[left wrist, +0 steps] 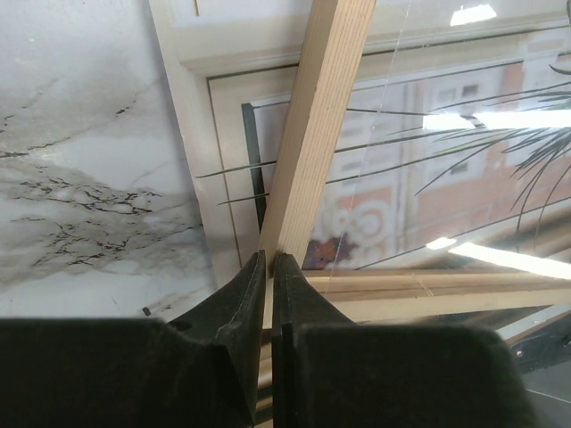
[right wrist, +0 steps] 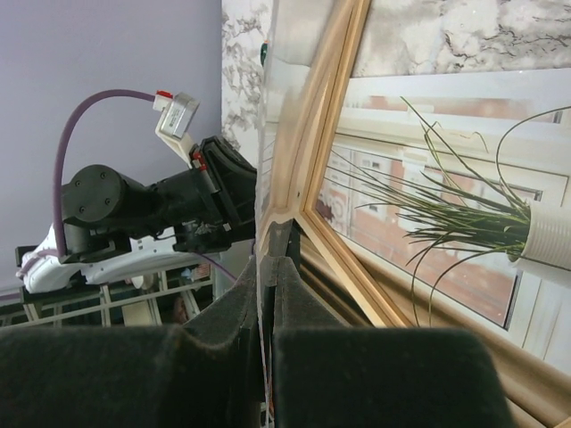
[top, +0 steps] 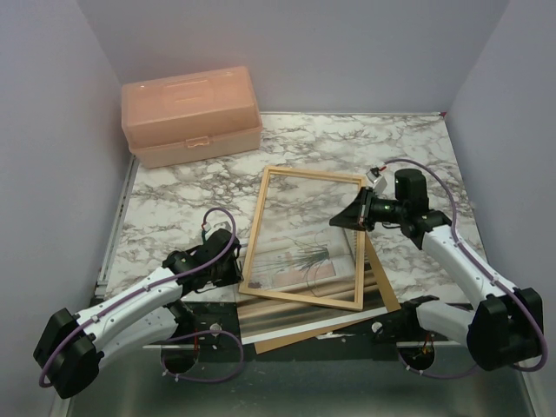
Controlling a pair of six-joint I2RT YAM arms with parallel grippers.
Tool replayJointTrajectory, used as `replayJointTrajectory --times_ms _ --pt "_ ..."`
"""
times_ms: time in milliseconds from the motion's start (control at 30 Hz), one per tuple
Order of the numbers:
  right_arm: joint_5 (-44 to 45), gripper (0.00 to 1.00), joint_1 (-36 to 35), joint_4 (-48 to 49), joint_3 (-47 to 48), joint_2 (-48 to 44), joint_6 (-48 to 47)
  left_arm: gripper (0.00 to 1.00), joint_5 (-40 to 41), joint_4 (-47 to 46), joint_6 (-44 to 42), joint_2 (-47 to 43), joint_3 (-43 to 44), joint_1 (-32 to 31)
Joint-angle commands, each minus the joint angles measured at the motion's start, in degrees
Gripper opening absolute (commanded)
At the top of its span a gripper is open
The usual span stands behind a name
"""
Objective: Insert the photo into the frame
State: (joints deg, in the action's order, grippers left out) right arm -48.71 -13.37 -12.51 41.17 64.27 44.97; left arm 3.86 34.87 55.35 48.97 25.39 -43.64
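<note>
Two grippers, one on your frame (top: pixel 313 174), one on its glass pane.

Item one: the frame. It has four thin bars of pale, straight-grained wood. It is rectangular and lies mid-table with a clear, glare-streaked glass pane (top: pixel 304 208) inside.

Item two: the photo (top: pixel 300 259). This is a thin print of a spiky potted plant at a window, lying under the glass. You cannot tell whether it sits in the frame or only beneath it.

Item three: brown backing board (top: pixel 382 287). It is stiff and flat, mostly covered, and shows at the near right.

Item four: peach plastic toolbox (top: pixel 191 113). It has a rounded lid and stands far left on the marble-patterned table (top: pixel 174 200).

Your left gripper (left wrist: pixel 269 257) is pinched on the frame's near-left corner. Your right gripper (right wrist: pixel 273 250) is pinched on the glass pane's raised edge, the contact itself hidden by its black fingers.
</note>
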Motion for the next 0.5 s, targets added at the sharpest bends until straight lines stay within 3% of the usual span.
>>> replayJointTrajectory --times_ms 0,467 --pt "-2.34 0.01 0.34 -0.32 0.27 0.72 -2.65 0.1 2.85 2.97 -1.23 -0.27 0.38 -0.31" --pt "-3.27 0.01 0.35 -2.78 4.29 2.59 -6.24 0.1 3.0 3.27 -1.56 0.03 0.42 -0.31"
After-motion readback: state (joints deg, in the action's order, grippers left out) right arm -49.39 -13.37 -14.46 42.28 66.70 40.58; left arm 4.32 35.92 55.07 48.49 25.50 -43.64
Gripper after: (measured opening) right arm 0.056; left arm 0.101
